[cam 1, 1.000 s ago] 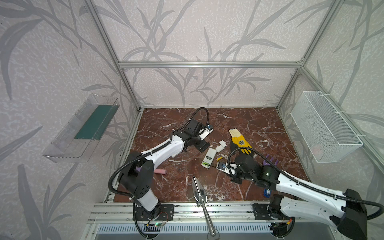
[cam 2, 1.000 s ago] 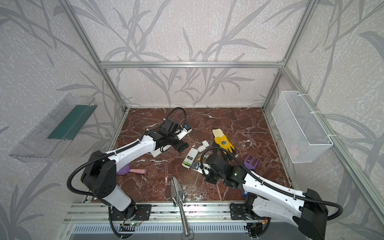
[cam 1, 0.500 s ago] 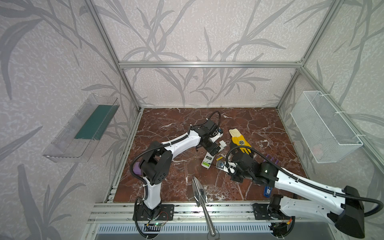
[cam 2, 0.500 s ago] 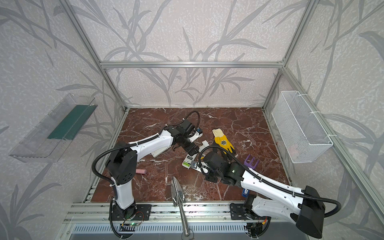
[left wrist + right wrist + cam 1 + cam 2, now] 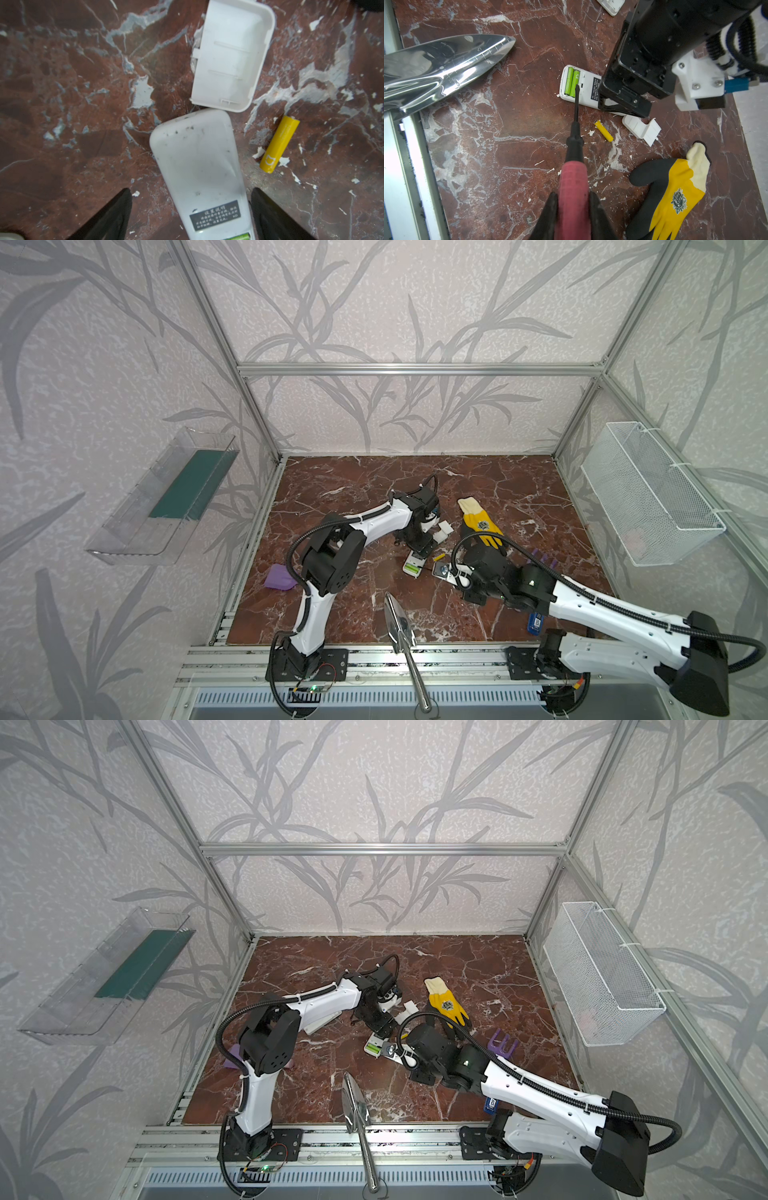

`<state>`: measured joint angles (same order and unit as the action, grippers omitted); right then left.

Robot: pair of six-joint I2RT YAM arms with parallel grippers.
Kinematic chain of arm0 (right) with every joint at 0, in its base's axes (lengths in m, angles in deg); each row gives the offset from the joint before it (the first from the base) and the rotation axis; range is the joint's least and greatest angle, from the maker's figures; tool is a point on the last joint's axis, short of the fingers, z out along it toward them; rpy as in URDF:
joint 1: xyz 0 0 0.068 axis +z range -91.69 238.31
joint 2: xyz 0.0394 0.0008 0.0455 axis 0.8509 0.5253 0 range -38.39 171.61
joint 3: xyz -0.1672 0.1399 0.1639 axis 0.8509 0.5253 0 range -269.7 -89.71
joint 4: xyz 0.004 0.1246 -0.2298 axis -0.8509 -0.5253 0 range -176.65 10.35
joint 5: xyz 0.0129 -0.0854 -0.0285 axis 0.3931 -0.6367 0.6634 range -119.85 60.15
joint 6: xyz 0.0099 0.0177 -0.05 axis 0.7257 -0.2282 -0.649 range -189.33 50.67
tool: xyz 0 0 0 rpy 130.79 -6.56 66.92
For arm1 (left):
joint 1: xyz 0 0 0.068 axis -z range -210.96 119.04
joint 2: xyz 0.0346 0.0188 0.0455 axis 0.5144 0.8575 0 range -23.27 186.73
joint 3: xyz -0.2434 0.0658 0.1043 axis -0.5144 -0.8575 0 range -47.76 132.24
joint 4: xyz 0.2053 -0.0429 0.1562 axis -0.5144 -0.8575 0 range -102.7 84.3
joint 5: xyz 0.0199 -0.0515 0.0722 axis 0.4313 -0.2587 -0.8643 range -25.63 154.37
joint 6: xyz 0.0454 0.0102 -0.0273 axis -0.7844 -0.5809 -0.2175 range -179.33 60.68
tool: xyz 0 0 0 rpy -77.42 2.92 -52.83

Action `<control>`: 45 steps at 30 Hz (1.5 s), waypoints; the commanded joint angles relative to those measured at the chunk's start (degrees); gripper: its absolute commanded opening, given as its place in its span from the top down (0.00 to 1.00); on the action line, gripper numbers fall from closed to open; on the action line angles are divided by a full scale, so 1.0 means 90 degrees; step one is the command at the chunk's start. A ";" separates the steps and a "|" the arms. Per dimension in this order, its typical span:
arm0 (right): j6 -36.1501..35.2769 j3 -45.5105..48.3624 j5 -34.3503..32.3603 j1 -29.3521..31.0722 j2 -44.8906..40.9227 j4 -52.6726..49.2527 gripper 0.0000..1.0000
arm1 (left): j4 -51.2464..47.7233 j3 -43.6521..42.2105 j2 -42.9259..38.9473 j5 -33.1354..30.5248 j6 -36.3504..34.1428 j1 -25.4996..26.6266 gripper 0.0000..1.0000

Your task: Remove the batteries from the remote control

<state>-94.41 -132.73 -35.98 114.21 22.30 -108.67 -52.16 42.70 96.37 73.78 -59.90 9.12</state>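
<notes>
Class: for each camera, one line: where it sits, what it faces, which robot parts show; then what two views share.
Top views: high in front, looking down at the floor; left arm and right arm show.
Left wrist: on the left arm, facing down at the remote, straddled by the open left pincer.
Right wrist: on the right arm, facing along the screwdriver that the right pincer grips, toward the green batteries.
Shared by wrist views: the yellow battery.

The left arm (image 5: 374, 524) reaches forward, wrist bent down, the left gripper (image 5: 190, 191) spread wide. The right arm (image 5: 602, 605) stretches low toward the middle, the right gripper (image 5: 573, 195) clamped on a screwdriver (image 5: 572, 176).
</notes>
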 commanded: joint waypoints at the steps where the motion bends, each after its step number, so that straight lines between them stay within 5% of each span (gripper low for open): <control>1: 0.0013 -0.0053 0.0080 0.0044 0.0040 0.0150 1.00 | -0.0232 0.0324 0.0185 0.0135 0.0247 0.0022 0.13; 9: 0.0005 -0.0142 0.0135 0.0056 0.0392 0.0220 1.00 | -0.0459 0.0711 0.0519 0.0100 0.0328 0.0074 0.17; 38: -0.0348 -0.0551 -0.0058 0.0082 0.0816 -0.0094 1.00 | -0.1360 0.1435 0.1199 -0.0615 0.0900 0.0454 0.78; 45: -0.0319 -0.0620 -0.0157 0.0097 0.0870 -0.0445 1.00 | -0.1580 0.1608 0.1344 -0.0916 0.0963 0.0582 0.82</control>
<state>-97.10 -136.07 -36.44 114.54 29.93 -109.93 -62.43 56.49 106.03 67.40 -52.82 13.66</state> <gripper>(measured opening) 0.226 0.524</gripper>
